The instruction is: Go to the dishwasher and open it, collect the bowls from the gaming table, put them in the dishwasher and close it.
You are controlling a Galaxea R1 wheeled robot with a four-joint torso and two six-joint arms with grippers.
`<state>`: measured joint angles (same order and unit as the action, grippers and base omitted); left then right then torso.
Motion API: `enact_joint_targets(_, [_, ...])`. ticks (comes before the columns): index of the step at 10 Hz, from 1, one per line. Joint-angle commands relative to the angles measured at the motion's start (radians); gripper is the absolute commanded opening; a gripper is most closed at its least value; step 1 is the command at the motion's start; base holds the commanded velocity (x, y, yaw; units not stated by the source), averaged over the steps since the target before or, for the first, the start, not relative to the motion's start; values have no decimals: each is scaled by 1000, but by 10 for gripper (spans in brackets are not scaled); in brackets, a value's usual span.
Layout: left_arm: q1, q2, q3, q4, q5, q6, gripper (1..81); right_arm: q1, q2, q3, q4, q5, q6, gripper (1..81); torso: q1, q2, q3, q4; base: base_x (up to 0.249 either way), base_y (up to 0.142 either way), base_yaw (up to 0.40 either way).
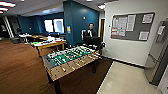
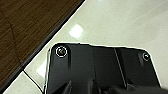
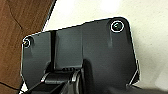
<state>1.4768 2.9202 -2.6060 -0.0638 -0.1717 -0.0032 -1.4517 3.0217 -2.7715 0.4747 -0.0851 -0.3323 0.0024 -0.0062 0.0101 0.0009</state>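
Observation:
The gaming table stands in the middle of the head view, a few steps ahead and to my left. It has a green field, rods with handles and light wooden sides. On its field I cannot make out any bowls among the small figures. The dishwasher is out of view. In the left wrist view the robot's dark plate hangs over pale tile floor beside the edge of brown carpet. The right wrist view has the same pale floor and brown carpet under its plate.
A person stands behind the gaming table at a dark rig. A notice board hangs on the white wall at right. At the right edge stands a tall steel appliance. A cluttered wooden table stands further back at left. Pale tile floor lies ahead to the right.

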Motion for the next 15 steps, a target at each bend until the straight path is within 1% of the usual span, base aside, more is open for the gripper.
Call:
enact_joint_targets(1, [-57, -7, 3, -1, 43, 0, 811, 63, -4, -2, 1, -65, -1, 811, 0, 0, 0, 0, 0, 0, 227])
enact_joint_targets(15, [-57, -13, 1, -2, 43, -3, 811, 63, -4, -2, 2, -65, 1, 811, 0, 0, 0, 0, 0, 0, 295])
